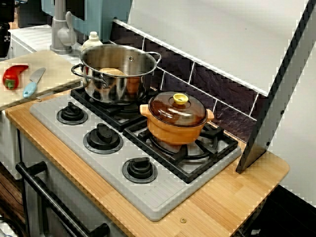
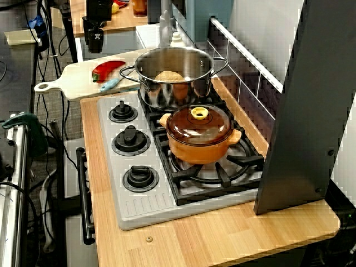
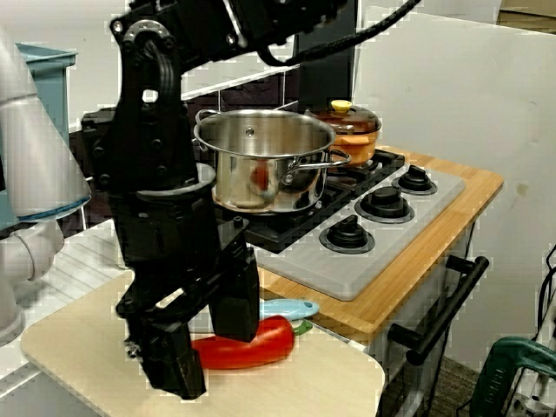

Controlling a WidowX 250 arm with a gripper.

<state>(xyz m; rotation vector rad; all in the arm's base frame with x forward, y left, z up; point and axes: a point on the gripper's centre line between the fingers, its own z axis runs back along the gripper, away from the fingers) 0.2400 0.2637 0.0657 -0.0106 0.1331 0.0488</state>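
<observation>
Wood made up the table (image 1: 237, 192), and a grey stove (image 1: 163, 197) sat on it. Beside the stove lay a pale cutting board (image 1: 57, 69). A red pepper (image 1: 15, 75) lay on the board, just beside a knife with a blue handle (image 1: 33, 81). In the view that showed the arm, the black fingers (image 3: 174, 369) hung by the board's edge. They were apart from the pepper, spread open, and held nothing. On the stove stood a shiny steel pot (image 1: 118, 69). Next to it stood an orange pot (image 1: 177, 126) with a brown glass lid.
</observation>
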